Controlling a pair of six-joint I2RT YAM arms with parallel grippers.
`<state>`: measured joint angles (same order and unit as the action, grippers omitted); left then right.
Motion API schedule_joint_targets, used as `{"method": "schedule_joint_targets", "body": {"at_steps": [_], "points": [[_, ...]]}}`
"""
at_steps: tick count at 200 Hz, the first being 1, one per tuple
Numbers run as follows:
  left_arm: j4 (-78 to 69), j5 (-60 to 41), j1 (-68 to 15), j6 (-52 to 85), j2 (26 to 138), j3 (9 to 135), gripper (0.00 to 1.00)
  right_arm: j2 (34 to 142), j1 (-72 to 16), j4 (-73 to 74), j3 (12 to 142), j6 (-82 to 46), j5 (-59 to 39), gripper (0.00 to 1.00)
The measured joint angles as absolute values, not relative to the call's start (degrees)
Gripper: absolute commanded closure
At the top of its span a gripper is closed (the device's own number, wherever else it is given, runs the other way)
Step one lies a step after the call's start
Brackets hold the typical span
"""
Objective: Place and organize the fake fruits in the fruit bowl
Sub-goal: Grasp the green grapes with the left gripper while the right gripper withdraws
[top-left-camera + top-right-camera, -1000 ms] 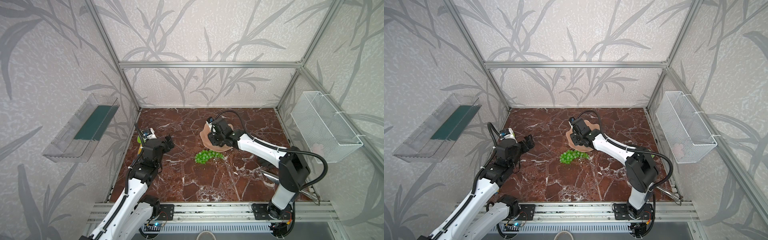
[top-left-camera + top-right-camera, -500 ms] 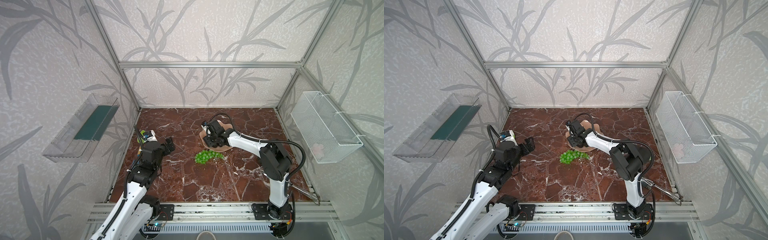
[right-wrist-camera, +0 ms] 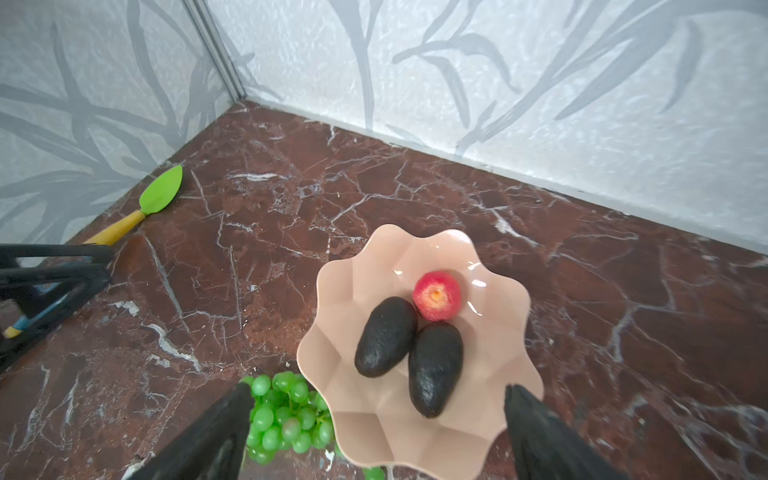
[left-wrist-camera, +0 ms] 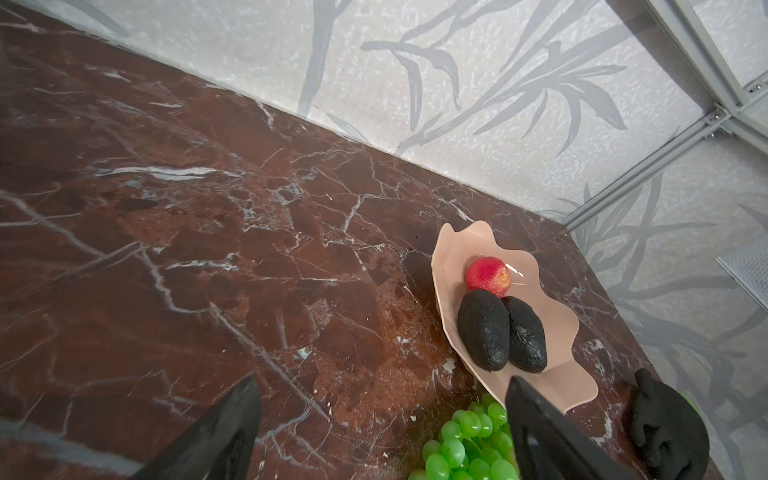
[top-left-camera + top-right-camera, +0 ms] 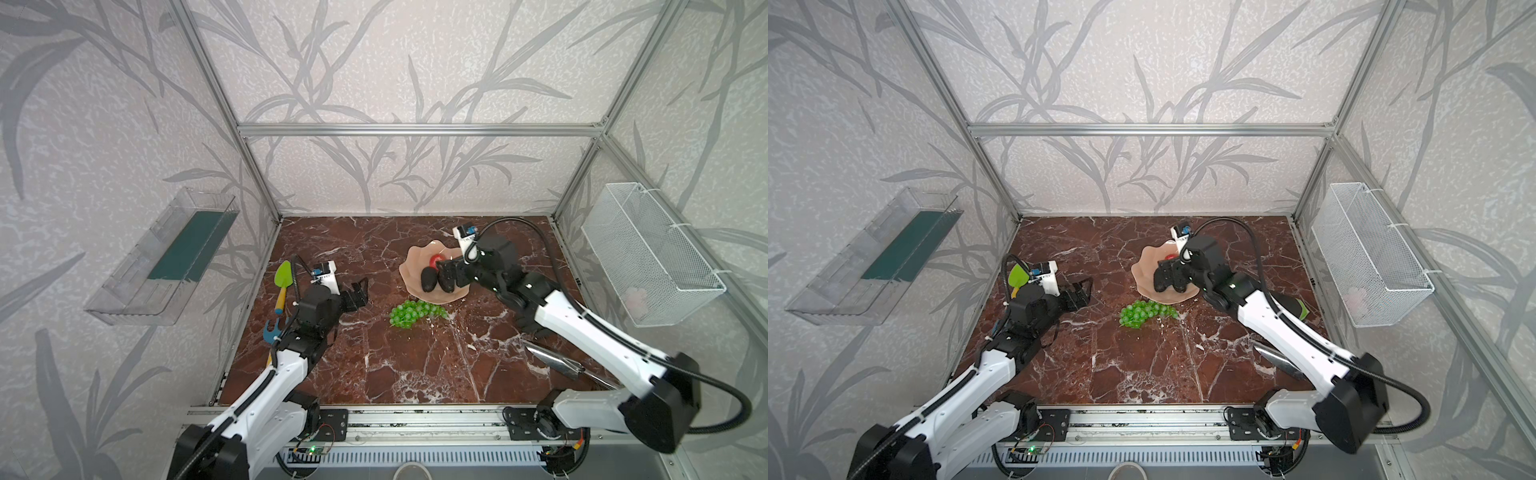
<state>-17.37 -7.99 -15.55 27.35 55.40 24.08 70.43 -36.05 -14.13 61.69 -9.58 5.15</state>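
A robot with 2 arms stands at a dark red marble table (image 5: pixel 374 365) inside a cell with leaf-patterned walls. A glossy peach-pink fruit bowl (image 5: pixel 409 266) with a wavy scalloped rim sits on the table, right of centre and toward the back.

3 fruits lie in the bowl. A small red apple (image 3: pixel 437 296) rests on the side toward the back wall. A blackish avocado (image 3: pixel 386 336) lies on the side nearer the grapes, and a 2nd avocado (image 3: pixel 435 368) lies against it, flank to flank. The apple sits right against their narrow ends.

A bunch of bright green grapes (image 5: pixel 409 313) lies on the table outside the bowl, just beside its near rim.

The right gripper (image 3: pixel 378 390) hovers above the bowl's near edge with its jaws spread wide and nothing between them. The left gripper (image 5: pixel 360 293) hangs over bare table well to the left of the grapes, aimed toward the bowl, its jaws also spread wide and empty.

A green toy spade (image 5: pixel 284 274) and a blue toy rake (image 5: pixel 272 330) lie by the table's left edge, beside the left arm. A white wire mesh basket (image 5: pixel 648 249) hangs on the right wall and a clear plastic tray (image 5: pixel 162 257) on the left wall.
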Motion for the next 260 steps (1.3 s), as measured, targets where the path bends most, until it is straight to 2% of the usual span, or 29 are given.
{"method": "schedule_joint_targets", "body": {"at_steps": [28,58,87,121,199,260], "points": [[-23.4,-10.7,-18.4,21.5,60.6,24.1,0.09,59.4,-33.0,-14.9,52.6,-12.7,5.5,0.03],[-26.3,-11.0,-23.6,13.5,60.6,23.2,0.09,54.6,-28.0,-16.1,46.9,-15.1,4.5,0.03],[-26.8,-11.7,-26.5,7.2,60.3,21.3,0.09,54.7,-24.3,-16.5,45.3,-16.6,2.3,0.03],[-26.6,-14.2,-27.9,2.5,63.5,20.9,0.10,56.1,-23.9,-15.8,45.1,-17.4,-0.2,0.03],[-29.6,-25.8,-28.7,-2.7,77.5,21.7,0.09,55.6,-23.5,-13.9,43.1,-17.6,-2.7,0.03],[-33.7,-30.8,-28.8,-3.9,87.3,26.7,0.09,54.9,-23.2,-13.5,42.1,-18.0,-3.2,0.03]]}}
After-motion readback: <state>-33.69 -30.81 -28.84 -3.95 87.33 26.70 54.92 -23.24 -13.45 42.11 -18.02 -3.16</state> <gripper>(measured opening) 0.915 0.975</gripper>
